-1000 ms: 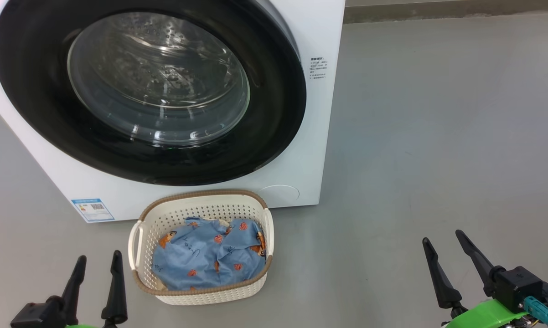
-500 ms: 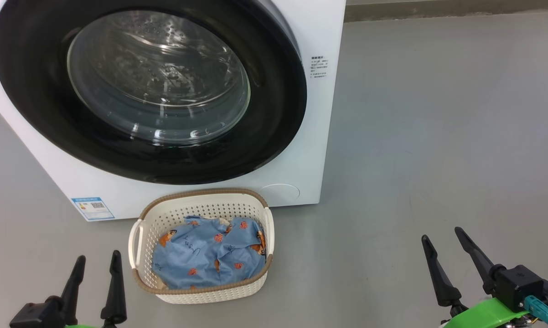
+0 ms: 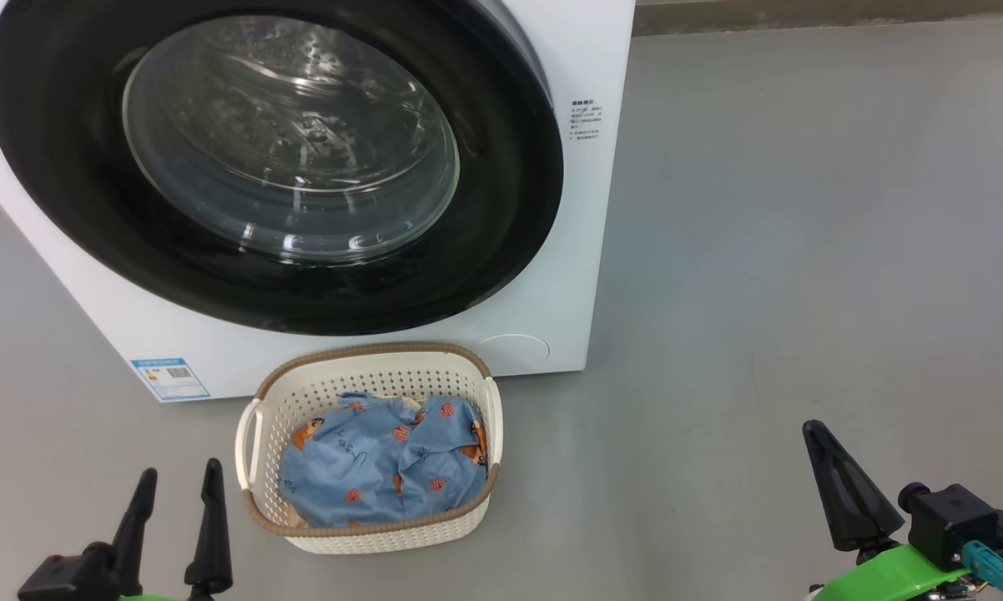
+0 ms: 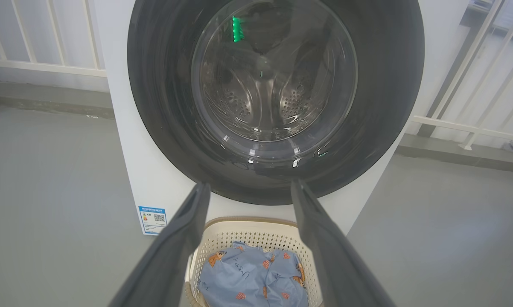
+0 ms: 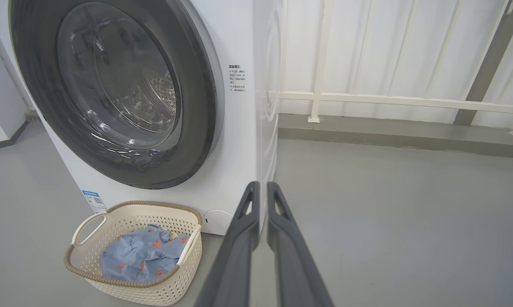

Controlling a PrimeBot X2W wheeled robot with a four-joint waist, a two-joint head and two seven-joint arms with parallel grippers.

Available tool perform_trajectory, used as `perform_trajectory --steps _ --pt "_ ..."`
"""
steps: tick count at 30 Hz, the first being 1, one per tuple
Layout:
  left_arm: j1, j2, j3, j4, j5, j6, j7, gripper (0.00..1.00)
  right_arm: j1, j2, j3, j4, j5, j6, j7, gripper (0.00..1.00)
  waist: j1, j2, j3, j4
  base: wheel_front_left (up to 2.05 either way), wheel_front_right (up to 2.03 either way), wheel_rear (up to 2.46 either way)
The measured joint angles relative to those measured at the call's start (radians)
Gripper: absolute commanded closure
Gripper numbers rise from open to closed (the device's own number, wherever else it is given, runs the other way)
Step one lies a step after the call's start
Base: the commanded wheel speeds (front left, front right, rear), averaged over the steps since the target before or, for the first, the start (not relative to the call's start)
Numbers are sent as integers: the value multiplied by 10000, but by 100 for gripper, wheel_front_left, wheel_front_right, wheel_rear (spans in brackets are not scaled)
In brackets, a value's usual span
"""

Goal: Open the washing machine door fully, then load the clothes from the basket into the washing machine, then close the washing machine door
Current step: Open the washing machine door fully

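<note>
Currently shut: round glass washing machine door, glossy black rim. Blue printed clothes lie in cream perforated basket below. Both empty: left gripper spread, right gripper pressed together. Risk: grip slipping off slick rim.

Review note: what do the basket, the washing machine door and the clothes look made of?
The basket: matte cream moulded plastic, by its even perforations; brown rim looks woven, possibly plastic. The washing machine door: glossy black rim, likely plastic, around clear glass showing reflections. The clothes: thin fabric, creased and printed.
</note>
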Motion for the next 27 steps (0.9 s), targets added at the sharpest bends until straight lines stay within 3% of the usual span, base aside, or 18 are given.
perform_trajectory --steps 11,16,21,27 --pt "1 -17 2 -4 -19 0 0 0 0 56 -142 -59 -19 0 0 100 0 0 22 20 0 0 0" --pt "6 -27 8 -25 -59 0 0 0 -1 238 -594 -169 479 0 0 100 0 0 61 21 0 0 0" --pt "12 -71 10 -90 -73 0 0 0 -12 556 -1513 -314 1574 2 0 100 0 0 167 29 0 0 0" --pt "12 -84 6 -221 -75 0 0 0 -441 861 -2876 -320 4238 0 -2 100 0 1 396 51 0 0 0"
